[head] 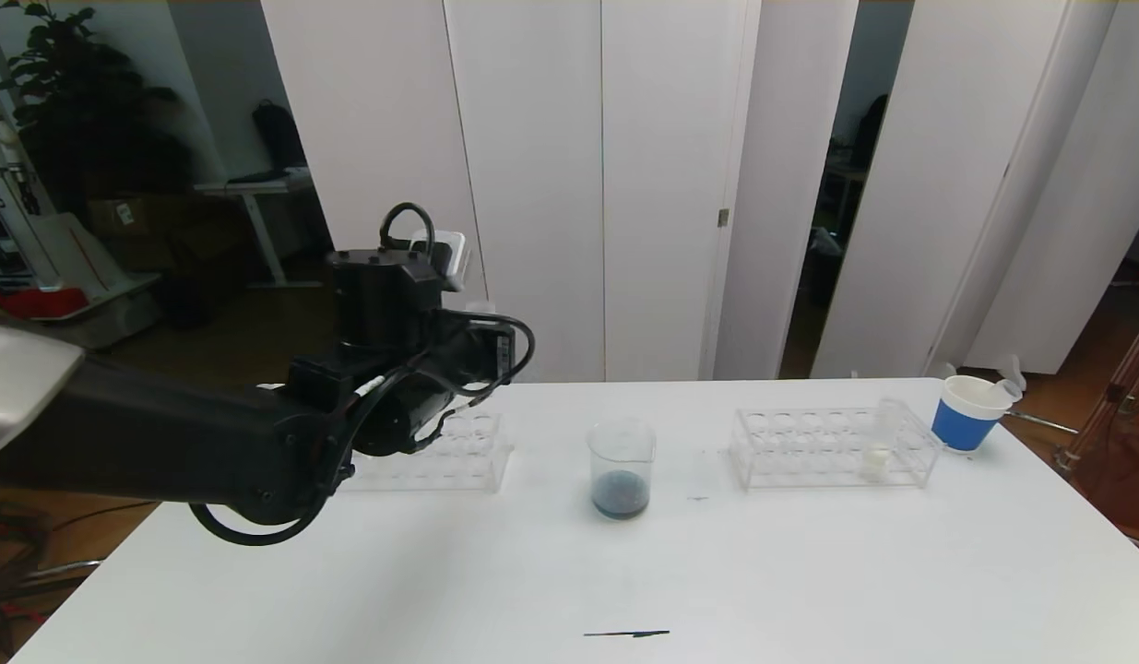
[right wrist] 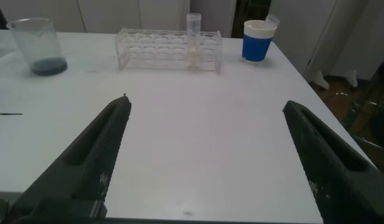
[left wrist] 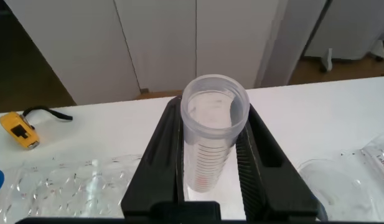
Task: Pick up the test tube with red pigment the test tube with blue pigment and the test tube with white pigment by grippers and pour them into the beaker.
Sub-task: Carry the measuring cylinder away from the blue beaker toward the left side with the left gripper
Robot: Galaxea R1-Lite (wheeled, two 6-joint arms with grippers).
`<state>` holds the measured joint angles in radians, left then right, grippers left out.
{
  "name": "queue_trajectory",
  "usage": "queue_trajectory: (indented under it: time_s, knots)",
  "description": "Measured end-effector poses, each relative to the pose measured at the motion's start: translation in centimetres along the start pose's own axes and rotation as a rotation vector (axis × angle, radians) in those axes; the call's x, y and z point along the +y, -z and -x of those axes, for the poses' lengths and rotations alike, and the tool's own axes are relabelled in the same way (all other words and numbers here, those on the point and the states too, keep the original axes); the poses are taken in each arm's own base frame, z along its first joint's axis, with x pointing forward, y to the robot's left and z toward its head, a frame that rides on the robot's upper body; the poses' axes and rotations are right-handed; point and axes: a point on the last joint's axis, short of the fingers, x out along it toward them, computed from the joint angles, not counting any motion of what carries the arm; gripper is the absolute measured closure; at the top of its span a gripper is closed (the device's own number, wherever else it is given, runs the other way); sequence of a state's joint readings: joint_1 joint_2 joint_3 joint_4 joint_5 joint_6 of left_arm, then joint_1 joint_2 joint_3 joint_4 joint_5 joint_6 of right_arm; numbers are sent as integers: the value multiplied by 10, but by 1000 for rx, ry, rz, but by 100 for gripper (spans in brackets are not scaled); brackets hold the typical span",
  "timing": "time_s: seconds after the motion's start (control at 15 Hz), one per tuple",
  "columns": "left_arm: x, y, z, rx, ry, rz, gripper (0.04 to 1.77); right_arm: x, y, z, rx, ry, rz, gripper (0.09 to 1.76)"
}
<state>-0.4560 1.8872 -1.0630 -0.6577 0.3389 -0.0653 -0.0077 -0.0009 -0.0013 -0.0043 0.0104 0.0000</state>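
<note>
Left gripper [left wrist: 210, 165] clamped on an emptied clear test tube [left wrist: 211, 134] above left rack [head: 458, 452], beaker [head: 621, 468] mid-table holding dark liquid, white-pigment tube [right wrist: 193, 42] standing in right rack [right wrist: 168, 48], right gripper [right wrist: 207, 158] spread wide, holding nothing.

On the surface [head: 809, 572] stood two clear racks [head: 832, 447] [head: 458, 452], one beaker [head: 621, 468], one blue paper cup [head: 967, 412], and two visible test tubes [right wrist: 193, 40] [left wrist: 210, 134].

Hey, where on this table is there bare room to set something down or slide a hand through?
The near table is bare, apart from a thin dark mark. A gap lies between the beaker and the right rack. It is crowded at the far left, where the left gripper hangs over the left rack.
</note>
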Motion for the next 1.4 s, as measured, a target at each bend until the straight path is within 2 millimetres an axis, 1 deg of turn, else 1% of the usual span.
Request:
queue_trajectory:
  time_s: [0.13,0.33,0.53,0.8,1.07,1.2,1.33,1.4]
  knots:
    - [4,-7,8,-11,-10,120,124,0,0,0,0,0,0,10]
    - [17,-6,10,-57,-134,162,124,0,0,0,0,0,0,10]
    - [43,-3,4,-156,-274,195,124,0,0,0,0,0,0,10]
    - [98,3,-8,-228,-432,211,124,0,0,0,0,-1,0,10]
    - [169,-3,-10,-343,-625,141,124,0,0,0,0,0,0,10]
    - [200,-2,-11,-403,-705,126,124,0,0,0,0,0,0,10]
    - [223,6,-14,-427,-740,117,124,0,0,0,0,0,0,10]
    - [231,12,-16,-433,-748,114,124,0,0,0,0,0,0,10]
